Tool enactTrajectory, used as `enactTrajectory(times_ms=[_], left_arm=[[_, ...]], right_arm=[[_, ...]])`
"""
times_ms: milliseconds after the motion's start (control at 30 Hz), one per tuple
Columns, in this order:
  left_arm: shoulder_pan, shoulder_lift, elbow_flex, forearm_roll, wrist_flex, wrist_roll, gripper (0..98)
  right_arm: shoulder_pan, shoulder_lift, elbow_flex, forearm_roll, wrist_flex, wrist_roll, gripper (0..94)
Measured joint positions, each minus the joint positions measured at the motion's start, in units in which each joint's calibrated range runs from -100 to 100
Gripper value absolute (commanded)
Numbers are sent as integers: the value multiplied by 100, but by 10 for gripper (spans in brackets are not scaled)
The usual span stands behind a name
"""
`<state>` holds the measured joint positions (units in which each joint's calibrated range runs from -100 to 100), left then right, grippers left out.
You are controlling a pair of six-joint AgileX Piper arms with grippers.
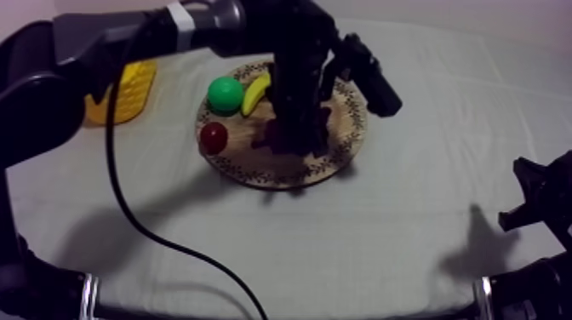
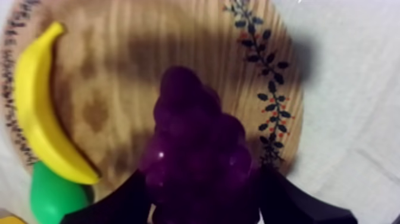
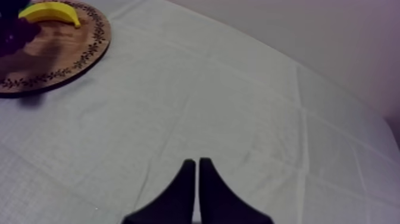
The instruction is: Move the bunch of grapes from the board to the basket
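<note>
The dark purple bunch of grapes (image 2: 196, 143) lies on the round wooden board (image 2: 119, 71), near its middle. My left gripper (image 2: 201, 176) reaches down over it, its two black fingers pressed against both sides of the bunch, shut on it. From above, the left arm covers most of the grapes (image 1: 269, 136) at the middle of the board (image 1: 340, 157), where the left gripper (image 1: 294, 140) stands. The yellow basket (image 1: 129, 89) sits at the far left, partly behind the arm. My right gripper (image 3: 197, 162) is shut on nothing, low over bare cloth.
A banana (image 1: 255, 92), a green pear (image 1: 225, 94) and a small red fruit (image 1: 213, 136) share the board's left half. The banana (image 2: 44, 107) and pear (image 2: 53, 196) lie just beside the grapes. My right gripper (image 1: 536, 200) rests at the table's right edge.
</note>
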<state>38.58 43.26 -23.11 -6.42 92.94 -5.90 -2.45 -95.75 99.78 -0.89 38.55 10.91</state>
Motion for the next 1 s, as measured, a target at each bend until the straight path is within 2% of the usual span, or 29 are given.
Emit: enactTrajectory(times_ms=[167,600,1000], left_arm=[[12,-508,-58,-6,291,32,493],[-62,-1437,129,-55,330,73,473],[-549,-1766,175,-40,331,78,469]], right_arm=[[0,0,0,0,0,0,3],[0,0,0,0,0,0,3],[0,0,0,0,0,0,3]])
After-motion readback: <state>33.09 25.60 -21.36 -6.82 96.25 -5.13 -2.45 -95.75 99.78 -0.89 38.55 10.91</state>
